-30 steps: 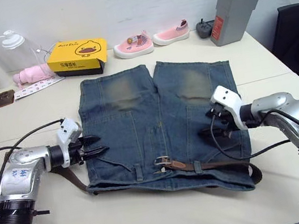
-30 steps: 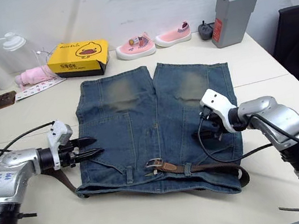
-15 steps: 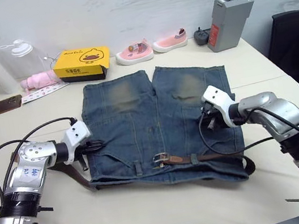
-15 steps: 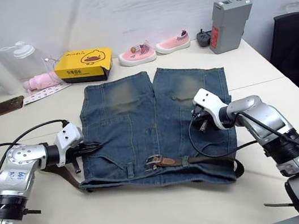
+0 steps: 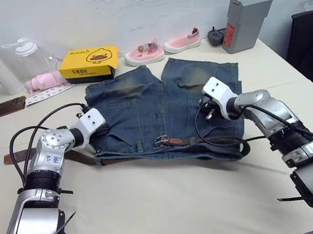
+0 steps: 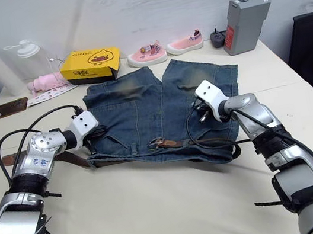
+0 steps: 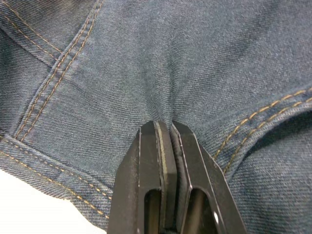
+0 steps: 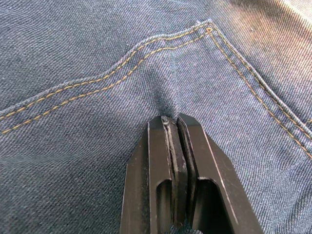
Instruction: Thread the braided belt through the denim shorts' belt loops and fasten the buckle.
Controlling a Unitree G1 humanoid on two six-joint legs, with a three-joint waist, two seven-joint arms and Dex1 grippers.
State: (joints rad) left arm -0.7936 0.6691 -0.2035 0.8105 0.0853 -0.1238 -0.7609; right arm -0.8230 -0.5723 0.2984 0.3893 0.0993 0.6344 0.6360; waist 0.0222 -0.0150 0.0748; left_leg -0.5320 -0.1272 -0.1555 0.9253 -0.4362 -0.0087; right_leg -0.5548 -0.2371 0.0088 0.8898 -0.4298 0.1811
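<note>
Pinching denim on both sides: left gripper point(image 7: 169, 127) clamped on a fold of the shorts point(image 5: 142, 104) near the left hip, right gripper point(image 8: 173, 121) clamped on a fold just below a stitched pocket seam. Both pairs of jaws pressed together with cloth bunched at the tips.

Belt point(image 5: 199, 140) lying along the waistband between the two grips, nearer the robot than either jaw, passed under at least one loop point(image 5: 194, 141). Buckle point(image 5: 163, 141) midway between the grippers, unfastened. Tail of belt trailing out past the left jaws onto the table point(image 5: 160, 212).

Risks from here:
- Pulling both folds unevenly: waistband skewed, belt dragged out of its loops.
- Thin pinch of cloth: likely slip under tension.
- Lifting too high: buckle sliding off centre, away from both jaws.
- Trailing tail snagging on the left arm cable.
</note>
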